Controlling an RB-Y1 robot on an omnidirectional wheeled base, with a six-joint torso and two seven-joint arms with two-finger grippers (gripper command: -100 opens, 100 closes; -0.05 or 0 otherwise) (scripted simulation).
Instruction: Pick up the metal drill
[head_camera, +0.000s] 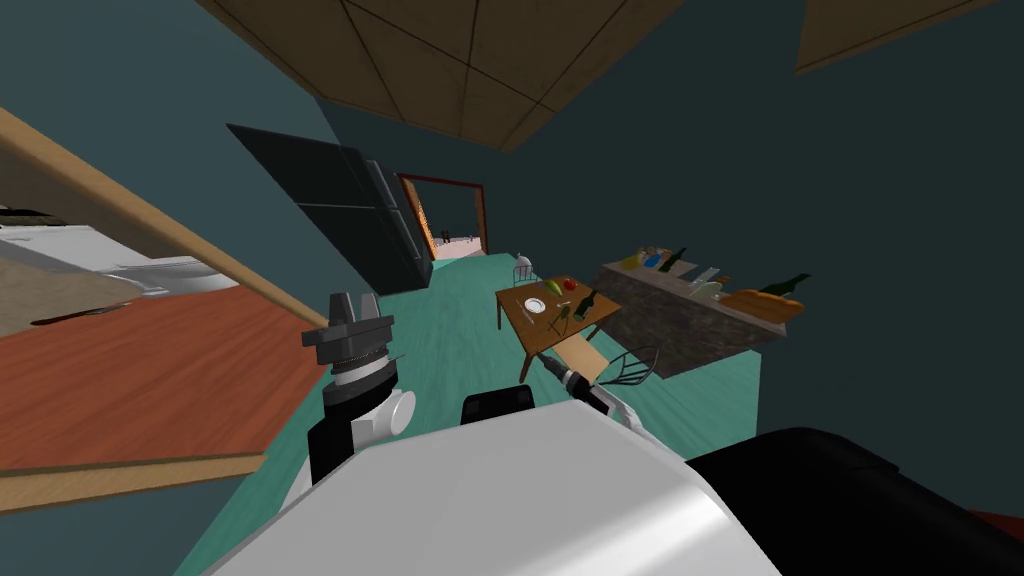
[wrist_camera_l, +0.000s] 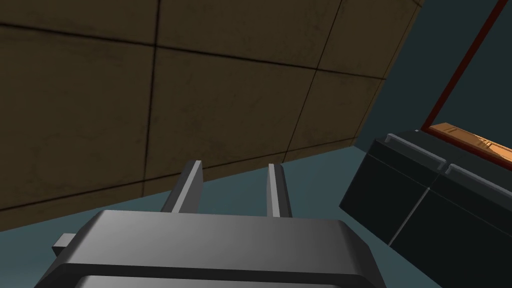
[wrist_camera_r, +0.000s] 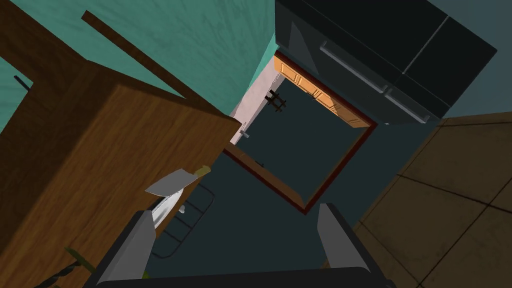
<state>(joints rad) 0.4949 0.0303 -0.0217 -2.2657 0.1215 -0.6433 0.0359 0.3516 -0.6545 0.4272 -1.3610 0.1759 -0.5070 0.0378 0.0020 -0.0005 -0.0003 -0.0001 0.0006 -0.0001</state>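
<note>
Wooden tabletop: what may be the drill lies at its edge, ungrasped; right gripper spread just beside, left gripper slightly parted, empty.

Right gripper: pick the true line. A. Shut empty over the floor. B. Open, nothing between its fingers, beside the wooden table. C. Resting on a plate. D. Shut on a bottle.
B: the right wrist view shows the right gripper with its fingers wide apart and nothing between them, the wooden table close beside it.
</note>
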